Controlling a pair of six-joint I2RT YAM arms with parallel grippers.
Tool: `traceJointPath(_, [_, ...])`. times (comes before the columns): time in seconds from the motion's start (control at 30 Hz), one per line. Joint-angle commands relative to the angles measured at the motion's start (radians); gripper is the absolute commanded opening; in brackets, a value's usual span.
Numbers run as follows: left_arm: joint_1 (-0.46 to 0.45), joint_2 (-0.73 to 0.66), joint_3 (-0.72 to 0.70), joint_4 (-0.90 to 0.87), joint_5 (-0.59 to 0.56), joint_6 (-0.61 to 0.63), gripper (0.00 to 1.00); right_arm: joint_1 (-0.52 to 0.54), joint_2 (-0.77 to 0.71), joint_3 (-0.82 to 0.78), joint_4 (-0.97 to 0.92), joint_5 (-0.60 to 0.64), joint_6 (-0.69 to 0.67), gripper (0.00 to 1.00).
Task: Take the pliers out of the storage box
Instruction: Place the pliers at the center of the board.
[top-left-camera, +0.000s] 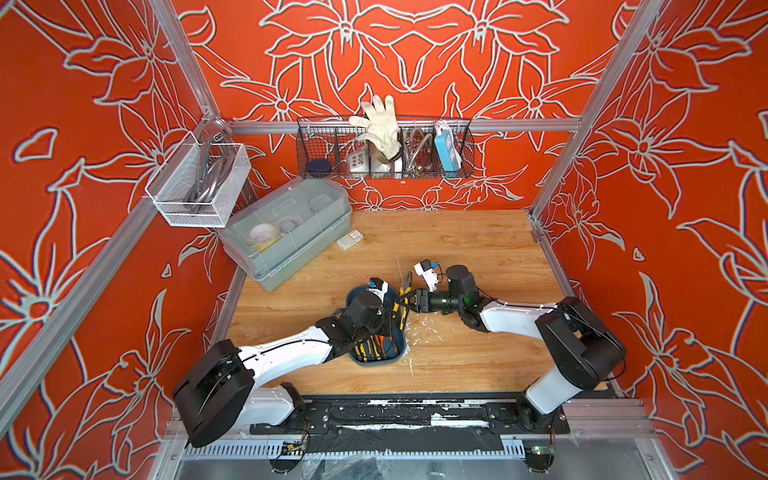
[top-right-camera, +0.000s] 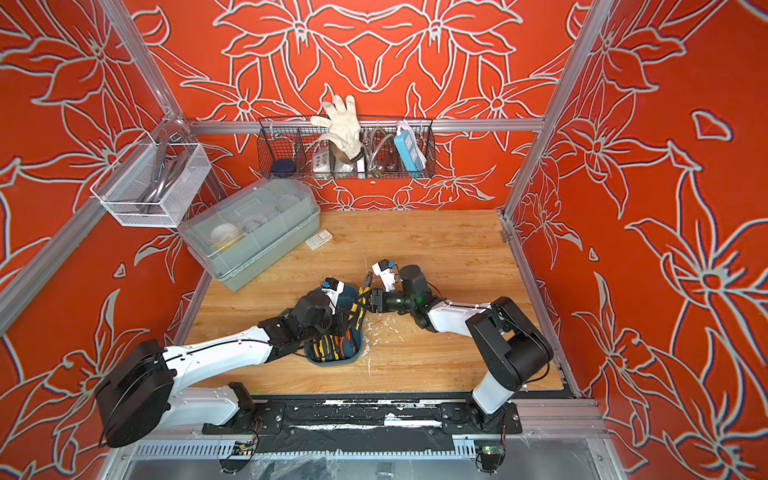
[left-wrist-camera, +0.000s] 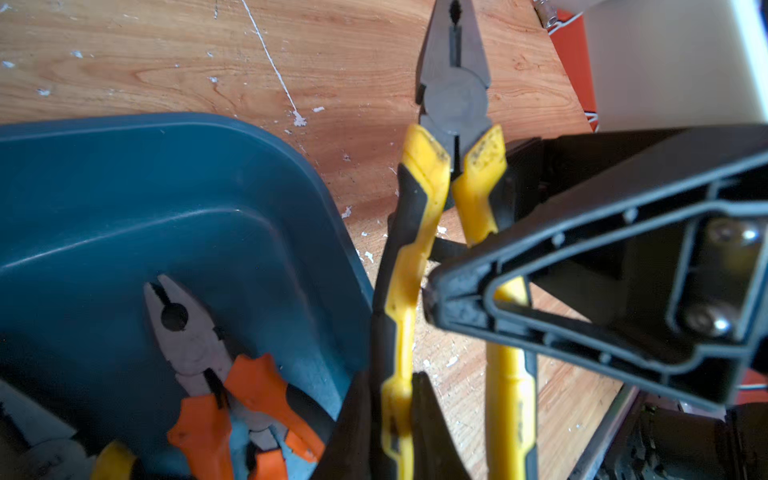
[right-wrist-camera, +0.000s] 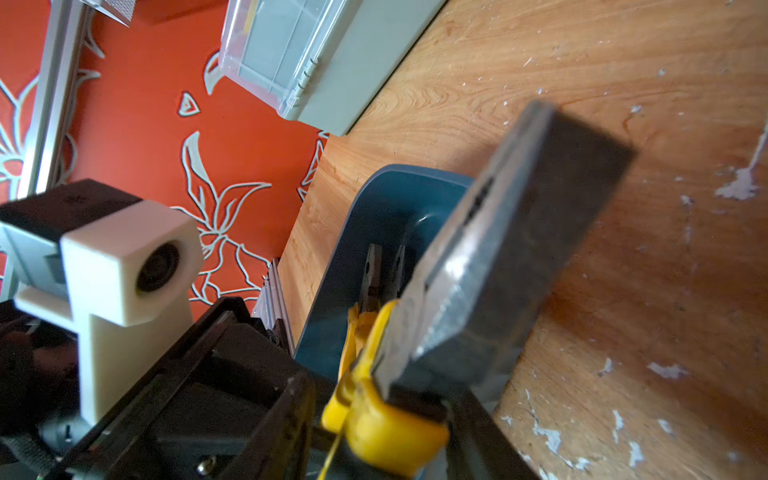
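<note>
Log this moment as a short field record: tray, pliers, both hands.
storage tray: teal, lidless, on the wooden table
held pliers: yellow-and-black handles, outside the tray beside its rim
left hand: shut on one handle of the held pliers
right hand: jaws either side of a handle, nearer the head; grip unclear
remaining in tray: orange-handled pliers and others; count unclear

One tray (left-wrist-camera: 124, 187), one bin (top-left-camera: 286, 232), two baskets (top-left-camera: 199, 187), one glove (top-left-camera: 378, 124) are counted; at least three pliers (left-wrist-camera: 453, 95) are seen.
</note>
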Motion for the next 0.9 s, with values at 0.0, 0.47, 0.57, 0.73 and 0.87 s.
traceJointPath(0.0, [-0.010,-0.008,0.030,0.074,0.011,0.023,0.00,0.011,0.024,0.023,0.007,-0.010,-0.006,0.44])
traceJointPath(0.47, [-0.015,-0.071,0.002,0.051,-0.080,0.024,0.32,0.016,0.020,0.030,-0.002,-0.025,-0.019,0.00])
traceJointPath(0.57, [-0.014,-0.097,-0.003,0.028,-0.133,0.009,0.53,0.016,0.006,0.029,-0.011,-0.021,-0.029,0.00])
traceJointPath(0.73, [-0.006,-0.153,-0.019,-0.014,-0.217,-0.030,0.75,0.014,-0.032,0.026,-0.038,-0.019,-0.044,0.00])
traceJointPath(0.87, [0.034,-0.194,-0.041,-0.056,-0.274,-0.084,0.79,-0.005,-0.106,0.033,-0.113,-0.004,-0.059,0.00])
